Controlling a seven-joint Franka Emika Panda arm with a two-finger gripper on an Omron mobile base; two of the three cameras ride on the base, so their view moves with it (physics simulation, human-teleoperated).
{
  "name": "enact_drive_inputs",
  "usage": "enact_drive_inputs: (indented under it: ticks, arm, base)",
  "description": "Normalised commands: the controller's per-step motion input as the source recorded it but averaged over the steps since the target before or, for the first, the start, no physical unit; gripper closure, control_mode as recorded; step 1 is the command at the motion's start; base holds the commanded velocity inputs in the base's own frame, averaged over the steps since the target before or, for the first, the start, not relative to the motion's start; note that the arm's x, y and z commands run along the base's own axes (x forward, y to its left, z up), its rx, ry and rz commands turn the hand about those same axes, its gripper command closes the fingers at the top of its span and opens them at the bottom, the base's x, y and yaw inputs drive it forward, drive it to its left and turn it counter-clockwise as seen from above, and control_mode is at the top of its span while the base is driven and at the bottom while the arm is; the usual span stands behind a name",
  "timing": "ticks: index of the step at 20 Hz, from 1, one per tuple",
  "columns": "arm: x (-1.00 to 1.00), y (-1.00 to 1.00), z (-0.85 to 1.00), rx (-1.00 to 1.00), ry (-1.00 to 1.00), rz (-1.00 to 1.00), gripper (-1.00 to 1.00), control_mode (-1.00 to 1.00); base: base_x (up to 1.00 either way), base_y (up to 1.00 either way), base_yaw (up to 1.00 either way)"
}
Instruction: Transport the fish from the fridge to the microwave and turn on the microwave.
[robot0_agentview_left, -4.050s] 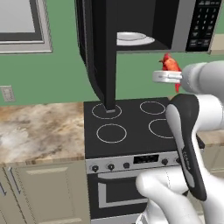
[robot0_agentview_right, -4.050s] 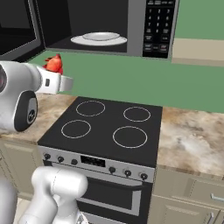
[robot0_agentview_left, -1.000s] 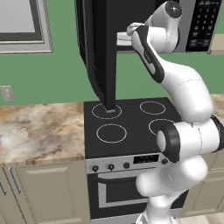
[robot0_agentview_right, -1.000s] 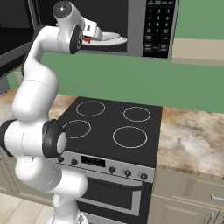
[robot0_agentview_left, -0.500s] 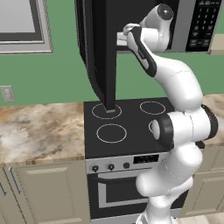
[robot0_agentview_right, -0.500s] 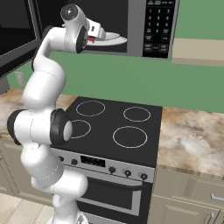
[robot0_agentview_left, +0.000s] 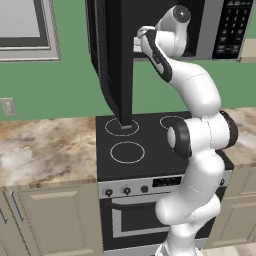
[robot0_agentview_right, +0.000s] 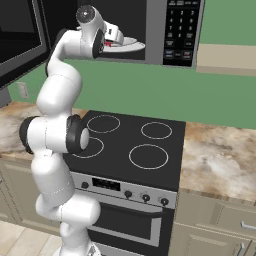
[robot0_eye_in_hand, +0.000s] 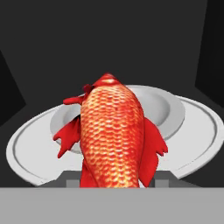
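Up at the open microwave (robot0_agentview_right: 172, 30), the gripper (robot0_agentview_right: 111, 43) holds the red-orange fish (robot0_eye_in_hand: 114, 135) between its fingers, just over the white plate (robot0_eye_in_hand: 192, 131) sitting inside, above the black stove (robot0_agentview_right: 135, 145).

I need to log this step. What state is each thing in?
Microwave: door swung open.
Fish: held in the gripper, over the plate.
Plate: inside the microwave, nothing resting on it yet.
Gripper: shut on the fish.
Stove: burners bare.
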Motion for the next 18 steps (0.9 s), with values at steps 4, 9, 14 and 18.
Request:
enact_drive_inputs:
  ticks: [4, 9, 14, 18]
  arm:
    - [0.31, 0.00, 0.00, 0.00, 0.00, 0.00, 1.00, -1.00]
    - [0.26, -0.01, 0.00, 0.00, 0.00, 0.00, 1.00, -1.00]
    - [0.24, 0.00, 0.00, 0.00, 0.00, 0.00, 1.00, -1.00]
    - [0.21, 0.00, -0.03, 0.00, 0.00, 0.00, 1.00, -1.00]
  base:
    - [0.00, 0.00, 0.00]
    - [0.00, 0.00, 0.00]
    - [0.00, 0.00, 0.00]
    - [0.00, 0.00, 0.00]
